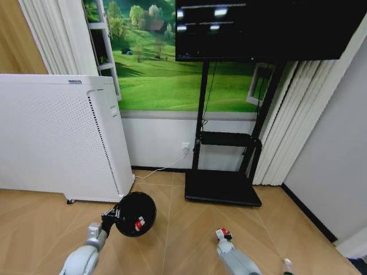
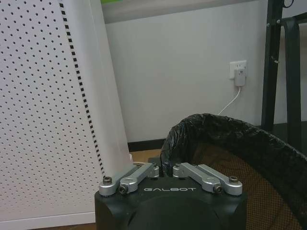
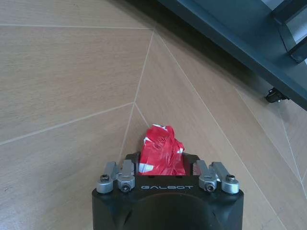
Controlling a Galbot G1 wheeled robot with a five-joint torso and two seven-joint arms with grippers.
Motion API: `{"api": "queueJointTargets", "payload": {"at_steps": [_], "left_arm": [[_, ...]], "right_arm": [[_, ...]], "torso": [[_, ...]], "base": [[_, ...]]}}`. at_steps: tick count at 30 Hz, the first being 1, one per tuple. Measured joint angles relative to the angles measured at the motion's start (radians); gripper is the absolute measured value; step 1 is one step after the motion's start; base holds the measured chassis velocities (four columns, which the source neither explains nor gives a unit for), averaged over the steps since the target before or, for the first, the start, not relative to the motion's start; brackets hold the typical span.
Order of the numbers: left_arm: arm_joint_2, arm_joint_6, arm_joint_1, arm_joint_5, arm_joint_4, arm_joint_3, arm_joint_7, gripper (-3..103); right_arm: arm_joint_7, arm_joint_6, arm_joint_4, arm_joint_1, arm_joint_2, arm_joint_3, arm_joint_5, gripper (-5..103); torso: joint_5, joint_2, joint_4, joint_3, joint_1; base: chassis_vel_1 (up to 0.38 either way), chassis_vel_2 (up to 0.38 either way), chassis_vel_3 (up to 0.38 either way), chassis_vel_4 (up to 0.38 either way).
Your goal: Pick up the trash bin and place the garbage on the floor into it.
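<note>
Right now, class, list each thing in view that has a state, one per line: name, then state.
trash bin: lined with a black bag, held at its rim, a red-and-white piece inside
left gripper: shut on the bin's rim
right gripper: closing on the wrapper
red-and-white wrapper: crumpled, between the right gripper's fingers
bottle: on the floor

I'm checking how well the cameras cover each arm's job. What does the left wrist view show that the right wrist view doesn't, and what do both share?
Left wrist view: the left gripper shut on the rim of the trash bin with its black liner, beside the white perforated appliance, and a wall socket with a plug in it.

Right wrist view: the right gripper closing on a red-and-white wrapper, above bare wooden floor.

Both: the black TV stand.
</note>
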State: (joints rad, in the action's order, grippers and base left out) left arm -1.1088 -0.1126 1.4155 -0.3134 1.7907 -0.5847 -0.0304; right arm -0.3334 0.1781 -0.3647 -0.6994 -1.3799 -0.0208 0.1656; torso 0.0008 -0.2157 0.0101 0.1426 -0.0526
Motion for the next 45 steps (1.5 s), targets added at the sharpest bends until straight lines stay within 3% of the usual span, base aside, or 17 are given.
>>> {"api": "queueJointTargets", "payload": {"at_steps": [1,2,9,15,18,19,21,24,25,26,27,29,30,34,44,45], "left_arm": [[0.0,0.0,0.0,0.0,0.0,0.0,0.0,7],[0.0,0.0,0.0,0.0,0.0,0.0,0.0,7],[0.002,0.0,0.003,0.0,-0.001,-0.003,0.0,7],[0.007,0.0,0.002,-0.003,-0.001,-0.004,0.001,7],[0.008,0.0,-0.001,-0.005,-0.001,-0.004,0.001,7],[0.008,-0.001,-0.005,-0.007,0.0,-0.002,0.001,7],[0.009,-0.001,-0.006,-0.008,0.0,-0.002,0.001,7],[0.012,-0.002,-0.017,-0.01,-0.001,0.005,0.001,7],[0.012,-0.002,-0.017,-0.01,-0.001,0.005,0.001,7],[0.016,-0.003,-0.024,-0.011,-0.001,0.01,0.001,7],[0.016,-0.003,-0.024,-0.011,-0.001,0.01,0.001,7],[0.027,-0.006,-0.043,-0.015,-0.001,0.03,0.002,7],[0.027,-0.006,-0.043,-0.015,-0.001,0.03,0.002,7],[0.04,-0.013,-0.068,-0.016,-0.001,0.072,0.004,7],[0.058,-0.018,-0.115,-0.022,-0.007,0.16,0.015,7],[0.061,-0.017,-0.118,-0.022,-0.008,0.162,0.015,7]], "right_arm": [[0.0,0.0,0.0,0.0,0.0,0.0,0.0,52],[0.0,-0.001,0.0,0.0,0.0,0.0,0.0,46],[-0.001,-0.008,-0.005,-0.002,0.0,-0.001,0.005,41],[-0.039,0.015,-0.121,-0.036,0.04,0.022,0.084,41],[-0.067,0.048,-0.197,-0.058,0.072,0.04,0.15,38],[-0.083,0.076,-0.281,-0.086,0.105,0.05,0.213,38],[-0.087,0.088,-0.313,-0.098,0.12,0.052,0.235,38],[-0.111,0.135,-0.525,-0.172,0.231,0.045,0.329,38],[-0.111,0.135,-0.525,-0.172,0.231,0.045,0.329,38],[-0.115,0.145,-0.61,-0.203,0.288,0.029,0.351,38],[-0.115,0.145,-0.61,-0.203,0.288,0.029,0.351,38],[-0.098,0.147,-0.79,-0.272,0.389,-0.025,0.361,38],[-0.098,0.147,-0.79,-0.272,0.389,-0.025,0.361,38],[-0.038,0.099,-0.997,-0.361,0.469,-0.118,0.338,38],[0.088,-0.052,-1.231,-0.524,0.534,-0.273,0.251,38],[0.124,-0.093,-1.257,-0.543,0.541,-0.288,0.239,38]], "torso": [[0.0,0.0,0.0,0.0,0.0],[-0.0001,0.0,0.0003,0.0,0.0],[-0.0006,0.0,0.0006,0.0,0.0],[0.0012,0.001,0.0013,0.001,-0.001],[-0.0002,0.001,0.0015,0.001,-0.001],[0.0,0.001,0.0009,0.001,-0.001],[0.0003,0.001,0.0007,0.001,-0.001],[0.0001,0.001,0.0003,0.0,0.0],[0.0001,0.001,0.0003,0.0,0.0],[-0.0002,0.0,0.0006,0.0,0.0],[-0.0002,0.0,0.0006,0.0,0.0],[-0.0007,0.0,0.0011,0.0,0.0],[-0.0007,0.0,0.0011,0.0,0.0],[-0.0005,0.0,0.0003,0.0,0.0],[-0.0007,0.0,0.001,0.0,0.0],[-0.0007,0.0,0.0011,0.0,0.0]], "base": [[0.0,0.0,0.0,0.0],[0.0,0.0,0.0,0.0],[0.0,0.0,0.0,0.0],[0.0,0.0,0.0,0.0],[0.0,0.0,0.0,0.0],[0.0,0.0,0.0,0.0],[0.0,0.0,0.0,0.0],[0.0,0.0,0.0,0.0],[0.0,0.0,0.0,0.0],[0.0,0.0,0.0,0.0],[0.0,0.0,0.0,0.0],[0.0,0.0,0.0,0.0],[0.0,0.0,0.0,0.0],[0.0,0.0,0.0,0.0],[0.0,0.0,0.0,0.0],[0.0,0.0,0.0,0.0]]}}
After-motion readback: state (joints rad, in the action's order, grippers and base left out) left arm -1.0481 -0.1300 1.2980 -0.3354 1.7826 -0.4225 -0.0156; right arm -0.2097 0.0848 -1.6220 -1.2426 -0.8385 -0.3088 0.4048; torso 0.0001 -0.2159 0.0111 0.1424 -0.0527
